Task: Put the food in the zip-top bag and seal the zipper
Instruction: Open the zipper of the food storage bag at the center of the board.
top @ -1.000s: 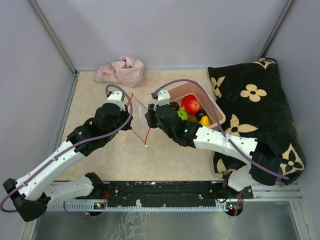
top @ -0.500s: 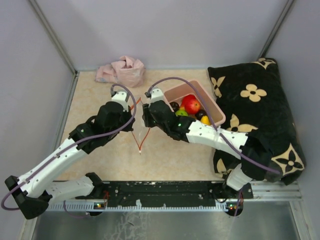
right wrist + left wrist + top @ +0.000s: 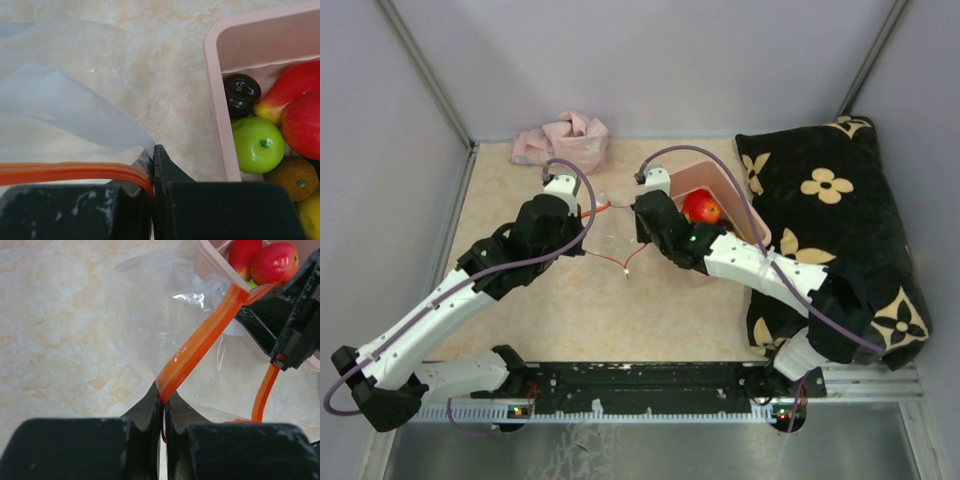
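The clear zip-top bag (image 3: 150, 300) hangs between my two grippers just left of the pink tub (image 3: 722, 178). My left gripper (image 3: 164, 397) is shut on the orange zipper (image 3: 200, 342) at one end. My right gripper (image 3: 153, 150) is shut on the bag's edge at the zipper (image 3: 65, 172), beside the tub's rim (image 3: 215, 100). In the top view one strip (image 3: 600, 207) is stretched between the left gripper (image 3: 586, 212) and the right gripper (image 3: 636, 208), and the other sags. The food lies in the tub: red apple (image 3: 300, 125), green apple (image 3: 257, 145), dark purple ball (image 3: 241, 92), brown piece (image 3: 295, 177).
A pink cloth (image 3: 563, 140) lies at the back left against the wall. A black pillow with cream flowers (image 3: 830, 220) fills the right side, touching the tub. Grey walls close in the table on three sides.
My right gripper has moved right and away to the tub's corner with the bag edge. The zipper strip between the grippers has pulled straighter and the sagging strip has lifted.
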`<state>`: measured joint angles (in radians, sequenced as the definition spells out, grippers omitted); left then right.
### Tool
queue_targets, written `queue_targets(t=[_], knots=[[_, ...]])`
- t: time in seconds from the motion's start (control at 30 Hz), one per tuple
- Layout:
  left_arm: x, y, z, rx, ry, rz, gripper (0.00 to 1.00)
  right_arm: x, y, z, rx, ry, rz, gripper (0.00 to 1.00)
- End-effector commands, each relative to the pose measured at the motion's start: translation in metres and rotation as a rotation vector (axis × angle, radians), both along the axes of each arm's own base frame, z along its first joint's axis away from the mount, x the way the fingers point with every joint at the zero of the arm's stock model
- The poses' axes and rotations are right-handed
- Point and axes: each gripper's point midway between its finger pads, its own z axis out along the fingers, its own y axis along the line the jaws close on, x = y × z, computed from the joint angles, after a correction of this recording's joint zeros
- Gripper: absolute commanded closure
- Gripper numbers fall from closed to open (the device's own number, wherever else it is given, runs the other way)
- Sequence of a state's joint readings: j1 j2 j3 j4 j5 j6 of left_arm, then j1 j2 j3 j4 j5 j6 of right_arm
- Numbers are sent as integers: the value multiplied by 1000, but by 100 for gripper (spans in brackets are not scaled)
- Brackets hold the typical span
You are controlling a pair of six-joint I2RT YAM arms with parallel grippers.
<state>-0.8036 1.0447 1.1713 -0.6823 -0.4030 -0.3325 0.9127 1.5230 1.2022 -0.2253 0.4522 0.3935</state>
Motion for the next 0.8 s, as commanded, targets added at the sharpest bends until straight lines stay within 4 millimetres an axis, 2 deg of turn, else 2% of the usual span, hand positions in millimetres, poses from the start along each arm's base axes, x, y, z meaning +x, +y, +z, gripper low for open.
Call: queue_targets(t=[0.0, 0.03, 0.1, 0.27, 0.47, 0.77], knots=[[4, -2, 5, 11, -22, 0, 88, -3, 3, 26, 109, -30, 20, 100], [5, -6, 3, -4, -19, -7, 86, -5, 8, 27, 137, -20, 32, 100], [8, -14, 0, -40, -19, -11, 75, -6, 15, 28, 190, -1, 31, 100], [11, -30, -7, -136, -18, -14, 63, -4, 16, 35, 321, 2, -51, 100], [10, -36, -13, -179, 6, -11, 60, 4, 8, 42, 387, -7, -165, 100], [12, -36, -31, -148, 14, 39, 58, 4, 15, 46, 442, -14, -224, 100]])
